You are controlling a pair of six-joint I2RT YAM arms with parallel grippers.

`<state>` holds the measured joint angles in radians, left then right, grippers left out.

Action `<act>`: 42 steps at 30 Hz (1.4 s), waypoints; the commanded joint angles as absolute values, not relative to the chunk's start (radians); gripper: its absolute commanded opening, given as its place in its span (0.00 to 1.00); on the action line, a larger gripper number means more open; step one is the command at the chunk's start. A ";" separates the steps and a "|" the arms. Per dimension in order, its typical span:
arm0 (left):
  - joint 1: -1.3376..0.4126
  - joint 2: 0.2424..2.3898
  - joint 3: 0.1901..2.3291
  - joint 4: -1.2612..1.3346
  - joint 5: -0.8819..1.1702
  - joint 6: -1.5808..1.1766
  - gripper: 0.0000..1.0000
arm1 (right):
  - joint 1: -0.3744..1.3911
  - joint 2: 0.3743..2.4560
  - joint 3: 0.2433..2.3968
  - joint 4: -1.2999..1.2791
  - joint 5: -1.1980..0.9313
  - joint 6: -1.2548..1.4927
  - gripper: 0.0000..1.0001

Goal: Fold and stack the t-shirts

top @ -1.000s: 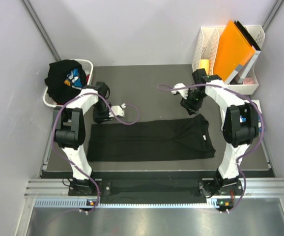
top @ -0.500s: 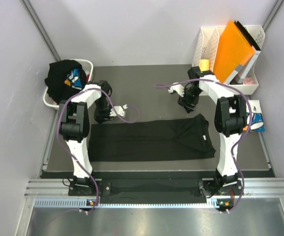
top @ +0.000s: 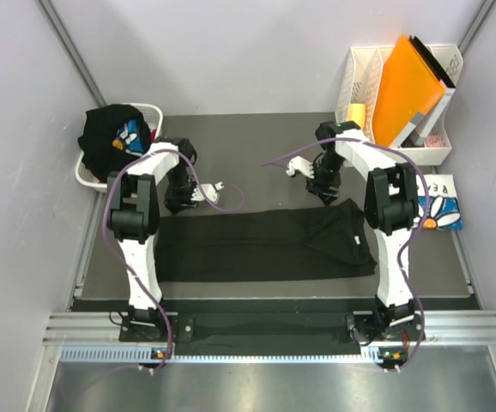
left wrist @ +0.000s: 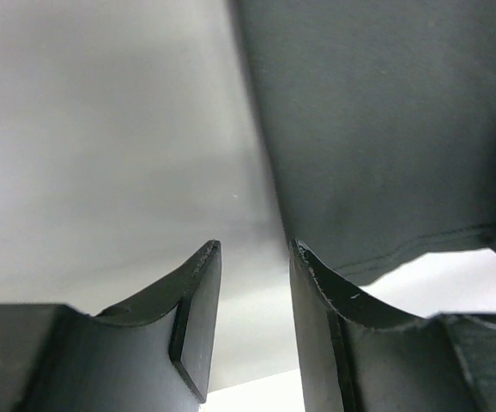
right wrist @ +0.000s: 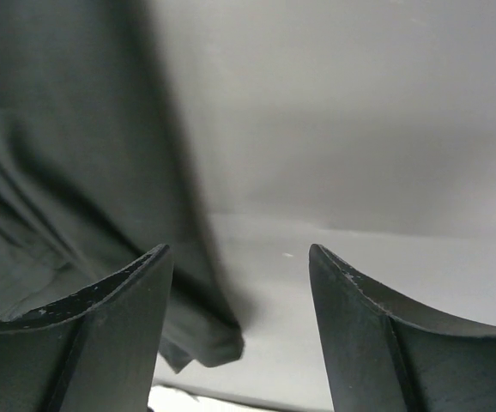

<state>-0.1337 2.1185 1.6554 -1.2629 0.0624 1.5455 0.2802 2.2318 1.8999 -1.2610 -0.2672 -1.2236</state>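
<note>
A black t-shirt [top: 265, 245], folded into a long strip, lies flat across the grey mat. My left gripper [top: 179, 204] is at its far left corner, open with nothing between the fingers. In the left wrist view the gripper [left wrist: 252, 257] has the cloth [left wrist: 385, 129] just beside its right finger [left wrist: 317, 292]. My right gripper [top: 325, 193] is at the far right corner, jaws wide open. In the right wrist view the gripper [right wrist: 239, 253] has a cloth corner [right wrist: 209, 343] lying by its left finger [right wrist: 119, 300], ungripped. A folded white t-shirt [top: 441, 210] with a blue daisy lies at the right edge.
A white laundry basket [top: 82, 174] at the back left holds a crumpled black tee with a blue print [top: 115, 137]. A white file rack [top: 364, 73] with an orange folder [top: 407, 86] stands at the back right. Purple cables loop off both arms.
The right arm swung inward and came down to the shirt's far right corner with its jaws opening wider, uncovering the white tee. The left gripper has hardly moved.
</note>
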 commanded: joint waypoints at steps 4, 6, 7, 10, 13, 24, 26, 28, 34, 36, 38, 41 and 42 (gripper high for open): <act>-0.130 2.129 1.718 -1.399 0.075 1.608 0.43 | 0.319 2.207 1.914 -1.420 -0.252 -1.333 0.65; -0.130 2.131 1.715 -1.404 0.080 1.614 0.43 | 0.324 2.204 1.887 -1.414 -0.250 -1.335 0.64; -0.130 2.134 1.717 -1.411 0.080 1.618 0.43 | 0.331 2.198 1.853 -1.405 -0.247 -1.336 0.64; -0.130 2.148 1.715 -1.428 0.071 1.617 0.43 | 0.342 2.198 1.815 -1.378 -0.241 -1.333 0.63; -0.130 2.161 1.712 -1.443 0.064 1.621 0.43 | 0.351 2.210 1.819 -1.384 -0.253 -1.325 0.62; -0.132 2.195 1.724 -1.476 0.083 1.628 0.43 | 0.368 2.241 1.829 -1.361 -0.238 -1.302 0.47; -0.132 2.197 1.718 -1.483 0.087 1.634 0.43 | 0.367 2.244 1.825 -1.358 -0.232 -1.304 0.44; -0.132 2.204 1.723 -1.503 0.086 1.626 0.43 | 0.367 2.247 1.824 -1.356 -0.224 -1.304 0.44; -0.124 2.187 1.735 -1.482 0.058 1.620 0.43 | 0.367 2.252 1.832 -1.348 -0.215 -1.304 0.48; -0.115 2.192 1.762 -1.486 0.061 1.612 0.44 | 0.370 2.252 1.832 -1.345 -0.215 -1.301 0.49; -0.112 2.191 1.795 -1.488 0.074 1.605 0.44 | 0.368 2.253 1.830 -1.344 -0.215 -1.298 0.49; -0.112 2.177 1.822 -1.508 0.103 1.608 0.44 | 0.370 2.250 1.821 -1.333 -0.216 -1.296 0.49; -0.112 2.168 1.819 -1.506 0.106 1.612 0.44 | 0.370 2.250 1.818 -1.332 -0.215 -1.296 0.50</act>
<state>-0.1184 2.1906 1.7767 -1.3136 0.0544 1.5959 0.3580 2.2353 1.8076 -1.3346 -0.2092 -1.2911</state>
